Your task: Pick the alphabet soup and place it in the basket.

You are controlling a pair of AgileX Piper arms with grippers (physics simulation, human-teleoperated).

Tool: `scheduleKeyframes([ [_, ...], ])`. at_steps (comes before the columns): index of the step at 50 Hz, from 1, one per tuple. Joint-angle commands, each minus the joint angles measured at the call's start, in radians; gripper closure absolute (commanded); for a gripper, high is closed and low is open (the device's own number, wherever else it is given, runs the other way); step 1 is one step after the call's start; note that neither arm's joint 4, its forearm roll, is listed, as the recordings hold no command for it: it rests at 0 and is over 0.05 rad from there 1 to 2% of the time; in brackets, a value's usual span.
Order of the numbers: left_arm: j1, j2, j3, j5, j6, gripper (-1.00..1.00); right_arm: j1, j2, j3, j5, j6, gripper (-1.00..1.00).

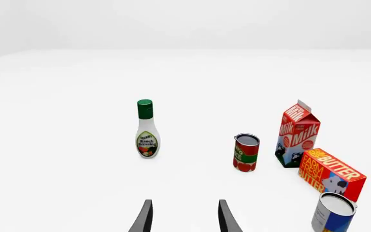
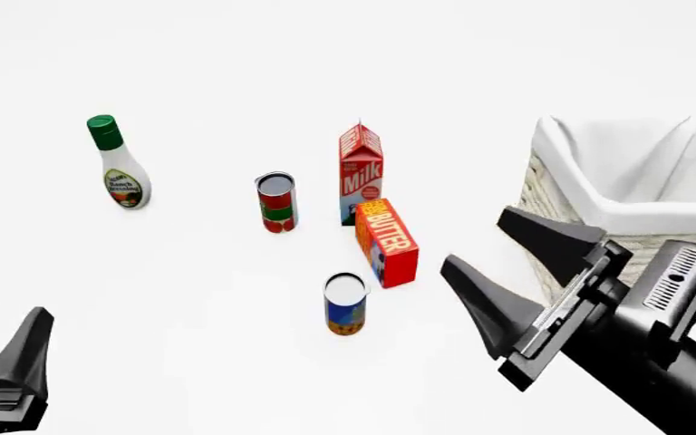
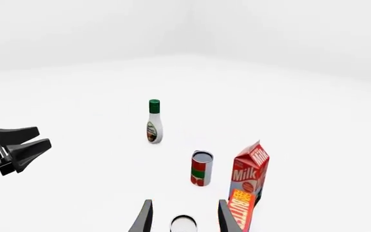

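Note:
The alphabet soup, a small can with a blue upper label, orange-brown base and silver-white top, stands upright on the white table in front of the butter box. It also shows in the left wrist view, and only its top shows between the fingers in the right wrist view. The basket, cream wicker with a white cloth lining, stands at the right. My right gripper is open and empty, right of the soup and beside the basket. My left gripper is open and empty at the near left.
A ranch dressing bottle stands at the far left. A red-and-green can, a milk carton and a butter box stand close together just behind the soup. The left gripper shows in the right wrist view.

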Motion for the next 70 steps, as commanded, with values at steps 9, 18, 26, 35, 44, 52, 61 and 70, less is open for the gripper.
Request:
scheduleKeyframes([
  [9,0.0,0.0,0.0,0.0,0.0,-1.0,0.012,0.218,0.008,-0.175,0.015,-1.0],
  [18,0.0,0.0,0.0,0.0,0.0,-1.0,0.008,0.317,0.011,-0.253,0.027,-1.0],
  [26,0.0,0.0,0.0,0.0,0.0,-1.0,0.008,0.385,0.011,-0.301,0.032,-1.0],
  [35,0.0,0.0,0.0,0.0,0.0,-1.0,0.009,0.465,0.005,-0.355,0.04,-1.0],
  [44,0.0,0.0,0.0,0.0,0.0,-1.0,0.001,0.535,-0.014,-0.389,0.049,-1.0],
  [52,0.0,0.0,0.0,0.0,0.0,-1.0,-0.007,0.592,-0.039,-0.403,0.051,-1.0],
  [61,0.0,0.0,0.0,0.0,0.0,-1.0,-0.012,0.654,-0.069,-0.418,0.05,-1.0],
  [70,0.0,0.0,0.0,0.0,0.0,-1.0,-0.016,0.736,-0.096,-0.447,0.057,-1.0],
])
